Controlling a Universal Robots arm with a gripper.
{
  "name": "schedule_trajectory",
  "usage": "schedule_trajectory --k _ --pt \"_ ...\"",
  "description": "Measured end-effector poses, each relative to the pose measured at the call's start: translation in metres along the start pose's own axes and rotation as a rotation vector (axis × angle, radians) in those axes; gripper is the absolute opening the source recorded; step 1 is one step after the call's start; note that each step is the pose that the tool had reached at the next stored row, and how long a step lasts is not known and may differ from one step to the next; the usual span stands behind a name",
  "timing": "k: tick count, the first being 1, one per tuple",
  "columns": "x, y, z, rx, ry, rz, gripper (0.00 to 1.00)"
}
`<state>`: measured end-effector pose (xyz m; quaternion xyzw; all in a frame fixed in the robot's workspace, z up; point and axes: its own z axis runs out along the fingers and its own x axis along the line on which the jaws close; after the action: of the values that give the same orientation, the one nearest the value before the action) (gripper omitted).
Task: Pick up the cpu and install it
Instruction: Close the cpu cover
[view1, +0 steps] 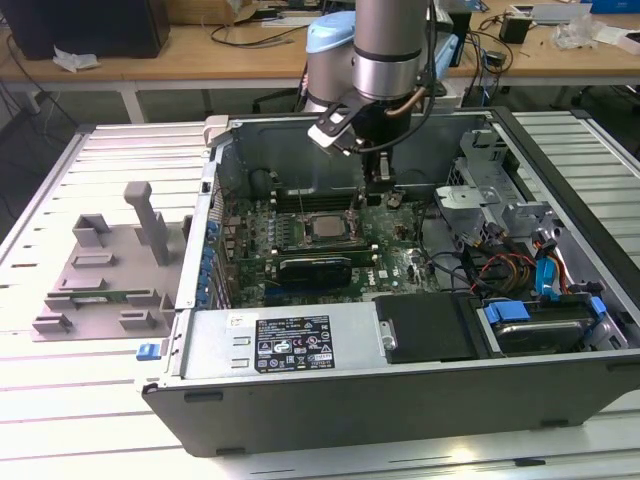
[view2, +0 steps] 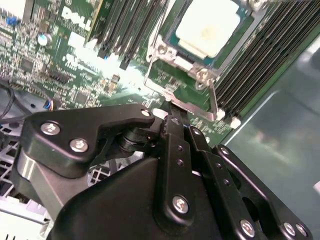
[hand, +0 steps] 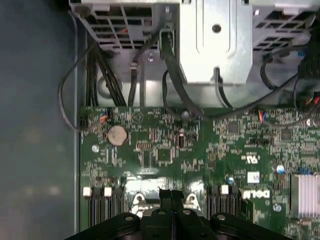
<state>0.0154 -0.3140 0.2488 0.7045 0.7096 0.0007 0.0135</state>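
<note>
- Gripper (view1: 378, 186) hung low inside the open case (view1: 400, 405), above the motherboard (view1: 255, 225). It was near the socket (view1: 300, 232), on the exterior view's right of it. Its fingers (hand: 165, 197) were pressed together, with nothing between them.
- Cpu (view1: 325, 226) lay flat in the socket, near the middle of the motherboard. Its pale metal top faced up and it was apart from the gripper.
- By my judgement, picking up and placing were done, because the chip was in its seat and the gripper was empty.
- I could not tell whether the metal frame (view2: 214, 97) of the socket was closed and locked over the chip. That part may be left.
- Second wrist view gave the cpu (view2: 207, 27) from close, inside the frame, with memory slots (view2: 250, 65) along two sides of the socket. The gripper (view2: 171, 112) ended just short of the frame's near edge.
- First wrist view gave another part of the board beyond the gripper (hand: 171, 194). It showed a coin cell (hand: 116, 134), a small heatsink (hand: 306, 195) at one edge, and black cables (hand: 100, 70) running to a metal cage (hand: 215, 45) past the far edge.
- Exterior view gave the whole setting. The case stood on a slatted table (view1: 120, 150), and a grey fixture (view1: 100, 275) lay on the table outside the case, well apart from the gripper.
</note>
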Motion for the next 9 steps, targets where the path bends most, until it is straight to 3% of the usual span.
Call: schedule_trajectory --k 5,9 --pt "0.0001 -0.0113 -0.0002 0.0 0.0 0.0 0.11" --pt "0.0001 -0.0118 -0.0002 -0.0001 0.0 0.0 0.11"
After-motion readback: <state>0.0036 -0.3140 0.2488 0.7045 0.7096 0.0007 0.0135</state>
